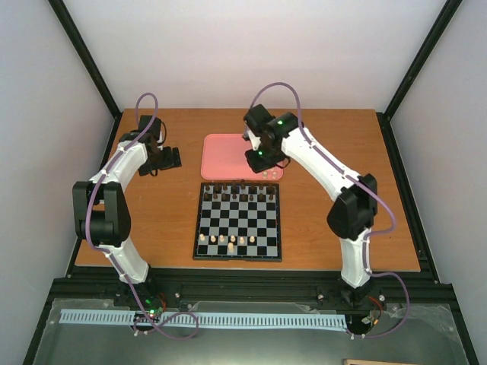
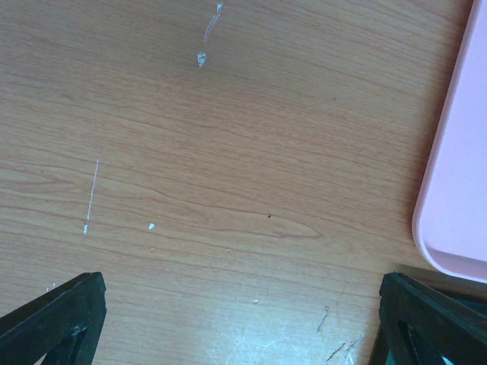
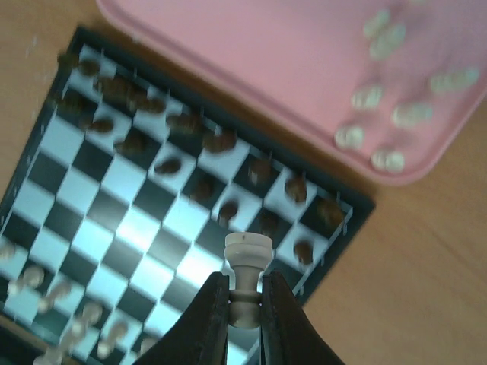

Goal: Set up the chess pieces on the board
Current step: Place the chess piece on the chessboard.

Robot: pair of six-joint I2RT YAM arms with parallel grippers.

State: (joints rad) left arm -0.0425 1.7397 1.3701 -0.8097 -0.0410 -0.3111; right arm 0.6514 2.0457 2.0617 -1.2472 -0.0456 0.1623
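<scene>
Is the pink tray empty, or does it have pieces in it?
Not empty: several cream-white chess pieces lie near one corner of the pink tray.

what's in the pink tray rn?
Roughly seven small cream-white chess pieces, blurred, clustered near one corner of the pink rounded tray. From above, the right claw, shut on one more cream-white piece, covers the tray's right part, so anything under it is unseen.
</scene>
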